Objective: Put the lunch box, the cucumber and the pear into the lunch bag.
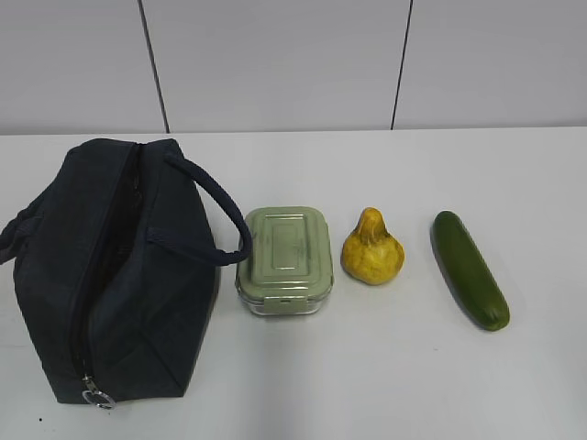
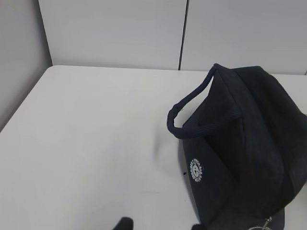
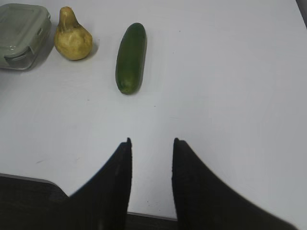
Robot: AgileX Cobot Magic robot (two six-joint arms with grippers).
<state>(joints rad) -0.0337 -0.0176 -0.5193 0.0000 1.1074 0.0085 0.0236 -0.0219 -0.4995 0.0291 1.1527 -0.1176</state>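
Note:
The navy lunch bag [image 1: 110, 275] stands on the left of the white table, its zipper line running along the top to a metal ring pull [image 1: 97, 397] at the near end. The lunch box [image 1: 285, 258] with its sage-green lid sits just right of the bag. The yellow pear [image 1: 371, 249] and the dark green cucumber [image 1: 470, 269] lie further right. My right gripper [image 3: 151, 142] is open and empty, well short of the cucumber [image 3: 130, 57], pear [image 3: 72, 38] and lunch box [image 3: 21, 28]. My left gripper [image 2: 162, 225] is open and empty beside the bag [image 2: 244, 143]. Neither gripper shows in the exterior view.
A grey panelled wall [image 1: 275, 64] runs behind the table. The bag's looped handle [image 1: 215, 215] hangs over toward the lunch box. The table's near edge [image 3: 29, 178] lies just under my right gripper.

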